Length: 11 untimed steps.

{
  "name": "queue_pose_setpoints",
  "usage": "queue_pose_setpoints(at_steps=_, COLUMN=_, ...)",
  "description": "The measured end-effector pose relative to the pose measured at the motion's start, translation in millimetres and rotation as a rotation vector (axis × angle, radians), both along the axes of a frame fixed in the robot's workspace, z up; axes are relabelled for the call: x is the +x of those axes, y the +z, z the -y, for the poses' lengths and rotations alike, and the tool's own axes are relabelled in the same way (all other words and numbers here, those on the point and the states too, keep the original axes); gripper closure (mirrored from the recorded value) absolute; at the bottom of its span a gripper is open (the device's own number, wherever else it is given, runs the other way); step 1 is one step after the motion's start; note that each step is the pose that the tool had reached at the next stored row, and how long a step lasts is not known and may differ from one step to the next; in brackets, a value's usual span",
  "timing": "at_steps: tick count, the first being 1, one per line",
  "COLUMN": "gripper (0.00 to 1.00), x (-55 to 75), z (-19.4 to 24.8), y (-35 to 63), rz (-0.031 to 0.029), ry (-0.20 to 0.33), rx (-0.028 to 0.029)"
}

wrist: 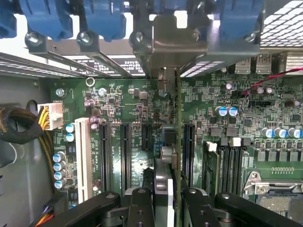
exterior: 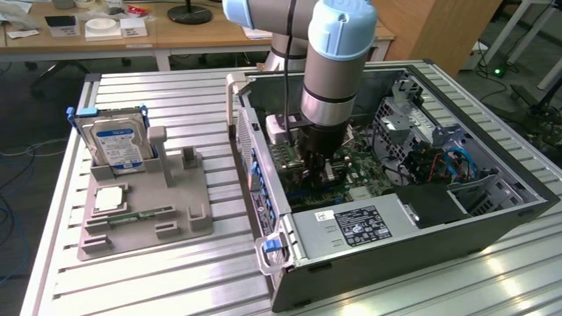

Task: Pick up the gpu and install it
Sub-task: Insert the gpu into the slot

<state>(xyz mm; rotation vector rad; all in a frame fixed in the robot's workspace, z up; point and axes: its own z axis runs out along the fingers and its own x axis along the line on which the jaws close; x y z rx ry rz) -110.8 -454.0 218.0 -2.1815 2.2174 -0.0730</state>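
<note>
The gripper [wrist: 163, 201] is deep inside the open computer case [exterior: 491, 217], its two black fingers [wrist: 139, 205] clamped on the top edge of the gpu [wrist: 176, 142], which hangs edge-on straight below them, green board and silver fittings running away toward the case's rear wall. Just under the card lies the motherboard [wrist: 128, 113] with its row of long black expansion slots [wrist: 105, 151] to either side of the fingers; the card's lower edge sits over, or already partly in, the gap between two of them, and I cannot tell which. That is the worry: a slight tilt would grind the contacts on the slot wall. Beyond the fingers, the card's metal bracket [wrist: 165, 78] meets the rear opening below the blue retention clips [wrist: 102, 19]; if it catches there, the card could jam or slip in the grip
</note>
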Motion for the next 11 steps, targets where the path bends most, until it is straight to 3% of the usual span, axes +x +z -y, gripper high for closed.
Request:
queue_pose_setpoints(at_steps=5, gripper=0.72, x=-1.2, z=0.2, y=-6.2, rz=0.0005, ry=0.000, rx=-0.0014)
queue_pose_setpoints(at_steps=11, gripper=0.72, x=-1.5, z=0.0, y=-6.9, rz=0.0000, ry=0.000, rx=0.0003)
